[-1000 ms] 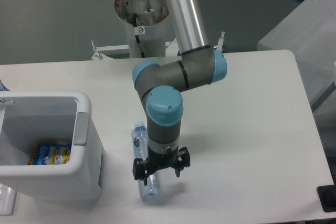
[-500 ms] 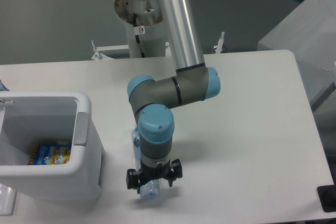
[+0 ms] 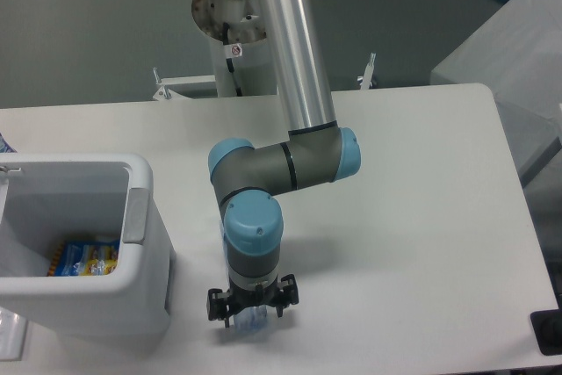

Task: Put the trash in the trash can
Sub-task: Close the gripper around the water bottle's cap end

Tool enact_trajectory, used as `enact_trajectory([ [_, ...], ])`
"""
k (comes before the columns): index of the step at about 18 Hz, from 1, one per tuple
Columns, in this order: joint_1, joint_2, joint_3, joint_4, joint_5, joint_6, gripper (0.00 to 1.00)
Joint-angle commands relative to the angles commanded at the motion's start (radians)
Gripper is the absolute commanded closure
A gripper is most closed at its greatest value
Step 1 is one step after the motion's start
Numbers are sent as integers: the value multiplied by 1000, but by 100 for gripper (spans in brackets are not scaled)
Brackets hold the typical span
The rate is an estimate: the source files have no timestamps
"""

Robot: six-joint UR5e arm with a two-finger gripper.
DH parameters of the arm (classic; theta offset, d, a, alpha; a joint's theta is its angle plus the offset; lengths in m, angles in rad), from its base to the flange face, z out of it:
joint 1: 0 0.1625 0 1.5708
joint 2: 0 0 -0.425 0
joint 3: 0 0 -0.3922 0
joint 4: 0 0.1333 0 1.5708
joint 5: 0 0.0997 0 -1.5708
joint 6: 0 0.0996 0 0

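Note:
The clear crushed plastic bottle [image 3: 249,325] lies on the white table just right of the trash can, mostly hidden under my wrist. My gripper [image 3: 252,312] points straight down over the bottle's near end, its black fingers spread to either side of it, open. The trash can [image 3: 132,169] is a white boxy bin at the left with a grey tab [image 3: 134,214] on its right rim. The blue snack bag with yellow print [image 3: 83,256] lies at the bottom inside it. Other trash is hidden or out of view.
My arm's base [image 3: 235,50] stands at the table's back edge. A grey box [image 3: 518,59] sits beyond the right edge. A black object [image 3: 549,333] is at the front right corner, and a clear thing [image 3: 9,333] lies by the front left edge.
My gripper has moved left and toward the front along the bottle and dropped lower, so that it now straddles the bottle's near end. The bottle and bin have stayed in place.

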Motion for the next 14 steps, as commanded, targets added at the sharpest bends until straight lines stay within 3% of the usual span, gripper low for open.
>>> enact_trajectory([
  [3, -2, 0, 0, 0, 12, 0, 21],
  [11, 0, -8, 5, 0, 21, 0, 33],
  [14, 0, -8, 8, 0, 21, 0, 33],
])
